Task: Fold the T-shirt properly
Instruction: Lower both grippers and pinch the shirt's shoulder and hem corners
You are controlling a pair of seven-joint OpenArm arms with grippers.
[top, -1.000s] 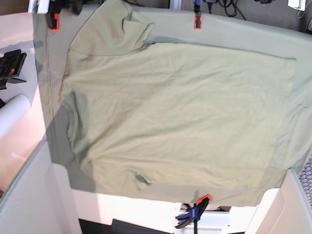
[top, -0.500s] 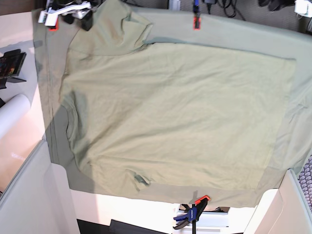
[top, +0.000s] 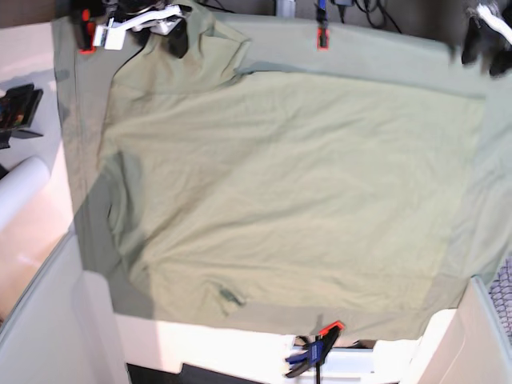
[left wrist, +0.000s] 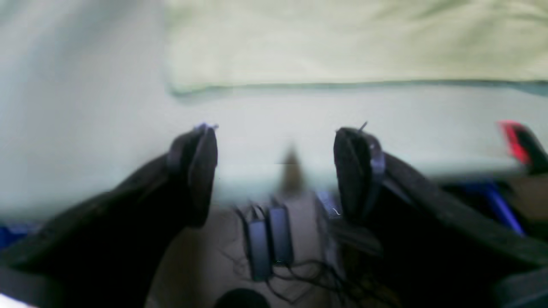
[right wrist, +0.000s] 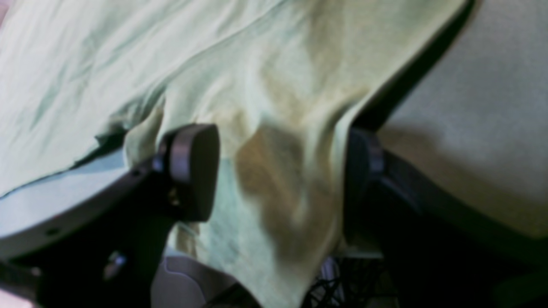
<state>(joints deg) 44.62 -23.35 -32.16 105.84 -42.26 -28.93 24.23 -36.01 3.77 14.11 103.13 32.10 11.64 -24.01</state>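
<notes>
T-shirt lies flat and face down across your tablecloth, pale yellow-green, lightly creased, one sleeve near the far edge. Your right gripper straddles that sleeve, jaws spread; your left gripper hangs spread just off the hem.

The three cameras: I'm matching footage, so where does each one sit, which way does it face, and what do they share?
Base: overhead, looking down at the T-shirt on the tablecloth; both arms at the far edge.
Left wrist: behind the open left end effector, facing the shirt's edge.
Right wrist: behind the open right end effector, sleeve cloth between its fingers.
Shared: T-shirt and tablecloth in all.
</notes>
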